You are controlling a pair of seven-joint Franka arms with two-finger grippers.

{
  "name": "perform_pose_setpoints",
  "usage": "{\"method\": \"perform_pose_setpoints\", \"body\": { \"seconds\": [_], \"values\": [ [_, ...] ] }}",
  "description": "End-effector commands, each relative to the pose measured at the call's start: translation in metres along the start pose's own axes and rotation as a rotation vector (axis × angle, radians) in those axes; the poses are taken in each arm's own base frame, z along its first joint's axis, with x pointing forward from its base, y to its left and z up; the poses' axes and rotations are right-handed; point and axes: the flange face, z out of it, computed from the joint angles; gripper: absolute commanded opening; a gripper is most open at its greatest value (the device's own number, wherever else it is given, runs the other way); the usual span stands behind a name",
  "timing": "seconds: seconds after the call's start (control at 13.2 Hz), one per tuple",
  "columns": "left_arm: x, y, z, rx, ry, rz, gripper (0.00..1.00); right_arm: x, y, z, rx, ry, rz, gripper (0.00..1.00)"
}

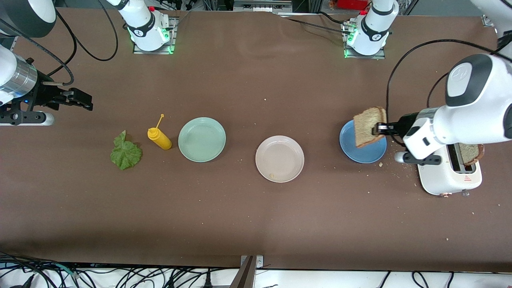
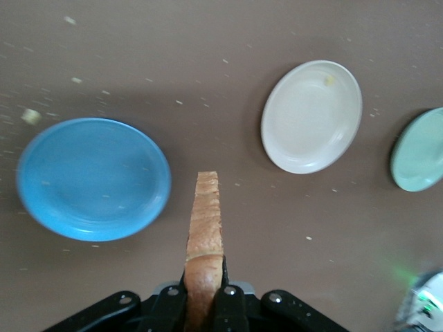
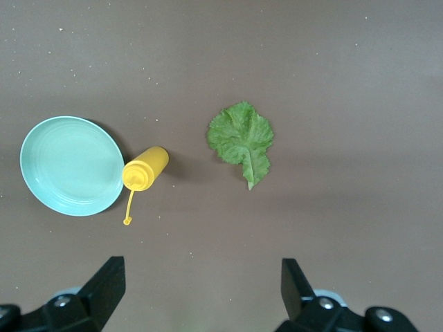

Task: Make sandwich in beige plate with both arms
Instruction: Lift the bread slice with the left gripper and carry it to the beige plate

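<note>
We saw the left gripper [image 1: 380, 129] up in the air over the blue plate [image 1: 370, 154], its fingers [image 2: 228, 304] clamped on a slice of brown bread [image 1: 369, 127]. The slice hung tilted on edge above the plate, touching nothing but the fingers. In the left wrist view the same slice [image 2: 205, 238] ran straight out from between the fingers, crust toward the camera.

The beige plate [image 1: 279, 159] sat near the middle of the desk [image 1: 256, 224], between the blue plate and the mint-green plate [image 1: 202, 139], with only a crumb or two on it. No bread or lettuce lay on it yet.

A white toaster [image 1: 450, 176] stood toward the left arm's end of the desk, a second slice [image 1: 471, 153] sticking out of its slot.

The right gripper [image 1: 82, 100] waited toward the right arm's end of the desk, its fingers [image 3: 104, 287] spread wide and holding nothing. The lettuce leaf [image 1: 125, 152] lay flat on the desk, and a yellow mustard bottle [image 1: 159, 138] stood upright between the leaf and the mint-green plate.
</note>
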Motion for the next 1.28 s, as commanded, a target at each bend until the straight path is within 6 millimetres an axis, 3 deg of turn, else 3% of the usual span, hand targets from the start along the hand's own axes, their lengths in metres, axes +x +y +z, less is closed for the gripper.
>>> {"method": "perform_pose_setpoints", "body": {
  "seconds": [0.0, 0.08, 0.38, 0.6, 0.83, 1.21],
  "values": [
    [0.019, 0.020, 0.011, -0.166, 0.015, -0.021, 0.00, 0.000, 0.001, 0.001, -0.004, 0.003, -0.006, 1.00],
    [0.026, 0.033, 0.024, -0.229, 0.013, -0.021, 0.00, 0.000, 0.001, 0.000, -0.004, 0.005, -0.007, 1.00],
    [0.062, 0.054, 0.078, -0.439, 0.016, -0.077, 0.00, 0.000, 0.001, 0.001, -0.005, 0.003, -0.007, 1.00],
    [0.080, 0.068, 0.124, -0.485, 0.024, -0.090, 0.00, 0.000, 0.001, 0.001, -0.005, 0.003, -0.006, 1.00],
    [0.098, 0.071, 0.186, -0.563, 0.039, -0.031, 0.00, 0.000, 0.001, 0.001, -0.005, 0.003, -0.006, 1.00],
    [0.109, 0.054, 0.244, -0.611, 0.025, 0.088, 0.00, 0.000, 0.002, 0.001, -0.004, 0.003, -0.004, 1.00]
  ]
}}
